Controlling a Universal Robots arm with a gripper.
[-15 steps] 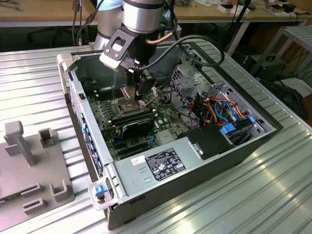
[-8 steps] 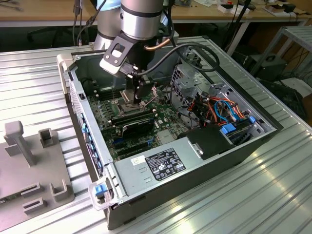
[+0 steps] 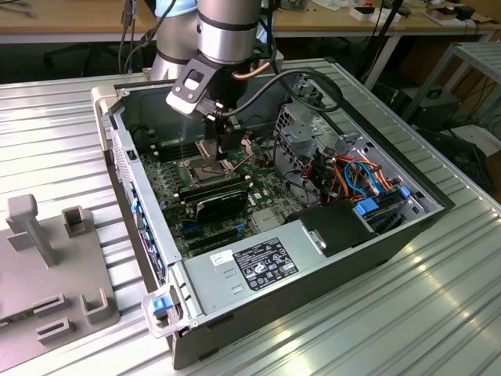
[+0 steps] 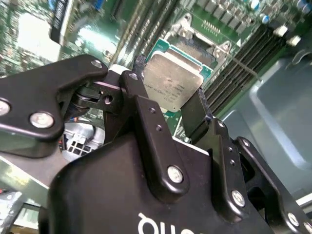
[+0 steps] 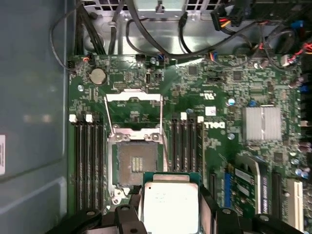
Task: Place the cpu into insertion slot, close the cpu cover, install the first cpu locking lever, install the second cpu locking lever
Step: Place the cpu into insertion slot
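Note:
My black gripper (image 4: 168, 95) is shut on the cpu (image 4: 171, 83), a square chip with a silvery top and a green edge, pinched by two opposite sides between the fingers (image 4: 141, 92). In the first wrist view the cpu (image 5: 170, 202) hangs in the gripper (image 5: 170, 214) just beside the insertion slot (image 5: 136, 163), which lies open and dark with nothing in it. The cpu cover (image 5: 134, 97) is swung back off the slot, with thin locking levers (image 5: 162, 126) raised at its sides. In the exterior view the gripper (image 3: 227, 149) hovers low over the slot (image 3: 205, 171).
The motherboard sits inside an open computer case (image 3: 423, 211) on a ribbed metal table (image 3: 55, 125). Long black memory slots (image 5: 87, 161) flank the socket on both sides. Bundled cables (image 3: 356, 176) and a drive cage (image 3: 301, 129) stand on the exterior view's right, a power supply (image 3: 258, 262) in front.

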